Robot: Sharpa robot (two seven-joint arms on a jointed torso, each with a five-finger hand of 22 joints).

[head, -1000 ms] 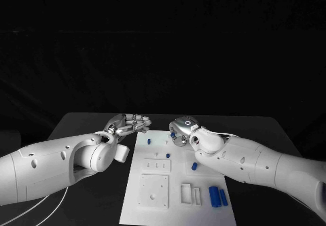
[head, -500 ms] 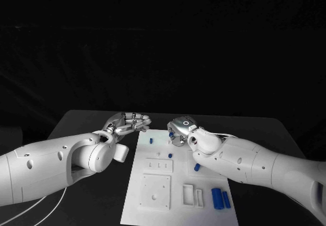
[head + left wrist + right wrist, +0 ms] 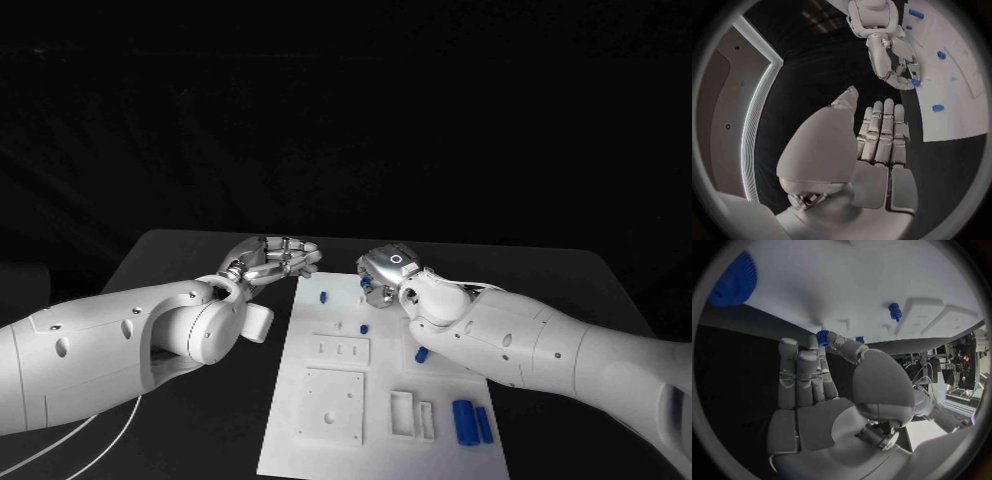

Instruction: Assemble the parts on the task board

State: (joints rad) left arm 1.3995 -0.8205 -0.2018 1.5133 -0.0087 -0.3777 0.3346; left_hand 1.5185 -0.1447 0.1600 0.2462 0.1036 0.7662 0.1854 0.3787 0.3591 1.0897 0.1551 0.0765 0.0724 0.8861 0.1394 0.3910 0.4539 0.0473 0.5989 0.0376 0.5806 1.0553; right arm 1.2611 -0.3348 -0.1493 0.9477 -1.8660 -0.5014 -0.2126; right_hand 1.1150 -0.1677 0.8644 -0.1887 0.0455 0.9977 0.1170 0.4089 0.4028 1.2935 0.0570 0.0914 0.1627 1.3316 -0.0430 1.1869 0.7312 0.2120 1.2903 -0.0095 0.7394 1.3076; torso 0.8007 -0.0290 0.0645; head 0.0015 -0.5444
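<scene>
- The table (image 3: 188, 260) carries the task board (image 3: 335, 400), a long white plate that runs from the middle of the head view down to its lower edge.
- Progress, as I judge it, is early: most of the board's moulded recesses, in the lower middle of the head view, are bare, and several blue parts are loose on the plate.
- The left hand (image 3: 274, 260) hovers over the table just off the board's upper left corner; its fingers (image 3: 882, 135) lie straight side by side with nothing in them, so it is free.
- The right hand (image 3: 387, 280) is at the board's upper right edge with its fingers (image 3: 807, 375) reaching to the rim, and it pinches a small blue gear (image 3: 822, 337) between thumb and fingertip; from overhead the gear shows at the hand's fingertips.
- A pair of blue cylinders (image 3: 470, 420) lies at the board's lower right, not yet fitted.
- A small blue peg (image 3: 322, 296) sits near the board's upper left, another blue piece (image 3: 364, 328) just below the right hand, and a further one (image 3: 421, 354) beside the right forearm.
- The right wrist view adds a large blue toothed wheel (image 3: 732, 282) in its upper left corner, seemingly on the board.
- The left wrist view shows the right hand from outside, at its upper right, with a blue piece at its fingertips.
</scene>
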